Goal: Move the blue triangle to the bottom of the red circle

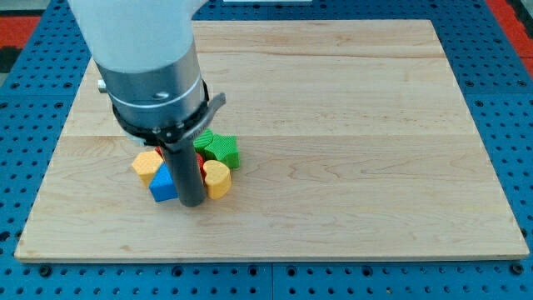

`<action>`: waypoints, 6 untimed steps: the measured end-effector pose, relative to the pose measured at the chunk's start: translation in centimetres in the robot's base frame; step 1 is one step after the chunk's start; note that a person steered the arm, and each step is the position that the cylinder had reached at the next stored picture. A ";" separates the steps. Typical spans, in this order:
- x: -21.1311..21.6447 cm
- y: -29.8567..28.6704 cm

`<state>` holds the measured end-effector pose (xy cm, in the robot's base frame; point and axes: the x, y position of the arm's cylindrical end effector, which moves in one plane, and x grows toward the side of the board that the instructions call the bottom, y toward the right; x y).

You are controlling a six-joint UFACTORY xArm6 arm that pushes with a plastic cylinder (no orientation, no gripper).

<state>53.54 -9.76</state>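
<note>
One tight cluster of small blocks sits on the wooden surface [333, 125], left of centre and toward the view's bottom. The arm's white and grey body [150, 62] comes down from the view's top left and covers the cluster's upper part. Its dark rod [185, 171] stands upright through the middle of the group, and the tip [192, 202] rests on the surface at the cluster's lower edge. The tool is a plain rod with nothing to open or close, and it holds nothing.

The blue triangle [162, 185] lies just to the view's left of the tip, touching the rod or very nearly so. Just above it and further left is a yellow block [147, 164]. On the rod's other side a second yellow block [217, 178] sits close against it. A green star-shaped block [220, 148] lies above that one, with another bit of green showing beside the arm's collar. Only a sliver of red block [203, 166] peeks out between the rod and the right yellow block, so its shape cannot be made out.
</note>
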 end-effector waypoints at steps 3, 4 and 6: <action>3.6 -1.8; 3.4 -8.4; 0.9 -8.6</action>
